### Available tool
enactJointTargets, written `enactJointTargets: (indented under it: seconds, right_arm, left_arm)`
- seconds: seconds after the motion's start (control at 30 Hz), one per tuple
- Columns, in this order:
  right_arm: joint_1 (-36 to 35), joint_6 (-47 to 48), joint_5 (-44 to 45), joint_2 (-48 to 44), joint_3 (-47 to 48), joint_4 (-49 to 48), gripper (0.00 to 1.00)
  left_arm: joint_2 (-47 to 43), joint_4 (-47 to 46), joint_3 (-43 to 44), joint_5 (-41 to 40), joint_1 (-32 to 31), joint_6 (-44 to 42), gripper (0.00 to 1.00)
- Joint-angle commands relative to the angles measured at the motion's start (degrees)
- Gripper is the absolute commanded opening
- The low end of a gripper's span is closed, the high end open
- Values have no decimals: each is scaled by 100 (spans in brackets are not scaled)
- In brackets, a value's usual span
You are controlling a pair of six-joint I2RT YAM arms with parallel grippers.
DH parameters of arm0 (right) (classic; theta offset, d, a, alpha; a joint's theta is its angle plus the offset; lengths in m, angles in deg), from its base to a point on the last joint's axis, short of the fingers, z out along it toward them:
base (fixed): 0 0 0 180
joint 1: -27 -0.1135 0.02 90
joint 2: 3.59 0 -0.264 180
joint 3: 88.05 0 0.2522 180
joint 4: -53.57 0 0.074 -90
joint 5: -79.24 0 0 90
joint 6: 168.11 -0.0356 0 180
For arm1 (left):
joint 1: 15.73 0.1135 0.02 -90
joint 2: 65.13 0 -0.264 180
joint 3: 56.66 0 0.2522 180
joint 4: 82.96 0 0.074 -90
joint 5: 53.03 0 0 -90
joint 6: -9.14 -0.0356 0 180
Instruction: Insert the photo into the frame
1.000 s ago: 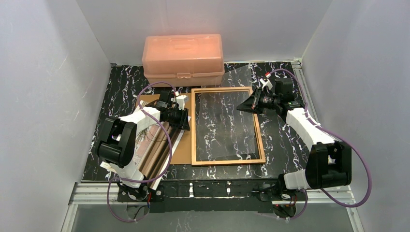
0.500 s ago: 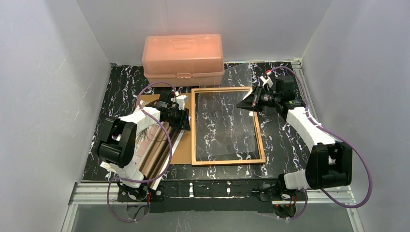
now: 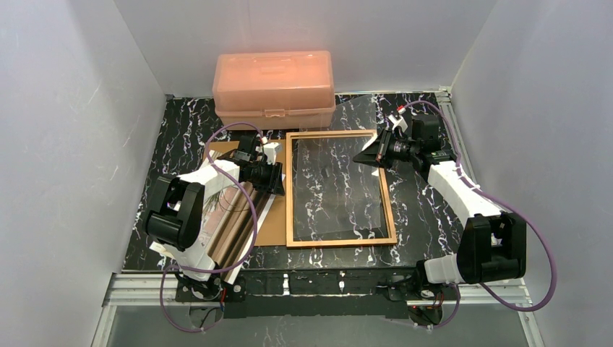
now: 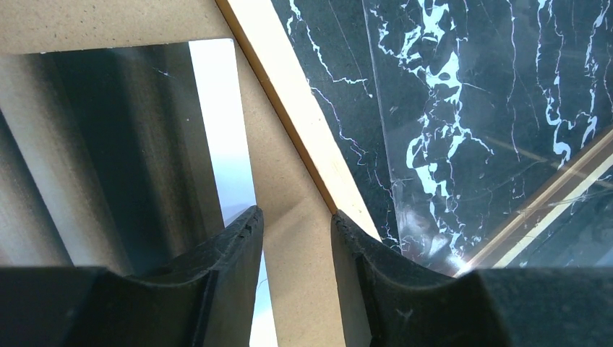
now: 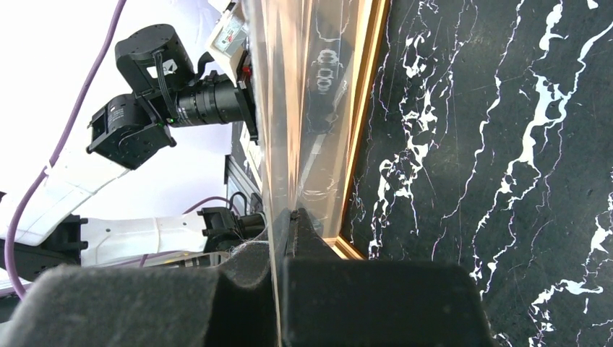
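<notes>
We note the right gripper (image 5: 284,217) clamped on the clear sheet (image 3: 338,189), which tilts up over the frame (image 3: 340,241). The left gripper (image 4: 296,220) hangs parted and empty above the backing board (image 3: 272,230); the photo (image 3: 233,230) lies on that board, left of the frame.

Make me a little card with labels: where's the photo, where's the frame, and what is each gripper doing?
photo: picture side up on the brown backing board, left of the frame, partly under the left arm; not yet in the frame
frame: flat on the table, middle
clear sheet: over the frame, tilted, far right corner lifted
left gripper: open, holding nothing, above the backing board beside the frame's left edge
right gripper: shut on the clear sheet
pink box: behind the frame, lid closed
</notes>
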Motion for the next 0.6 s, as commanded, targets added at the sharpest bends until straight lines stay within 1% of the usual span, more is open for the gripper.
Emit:
enactJointTargets:
  seconds: [0.0,0.3,0.57]
  right_arm:
    - [-48,-3,-213,-179,-31,-324,1]
    - [-90,17,-210,-197,-171,-336,1]
    - [-113,267,-225,-105,-132,-162,1]
  left_arm:
    - [-42,14,-51,41,32,-84,38]
    - [-60,28,-47,39,32,-89,37]
    - [-69,47,-42,45,30,-101,37]
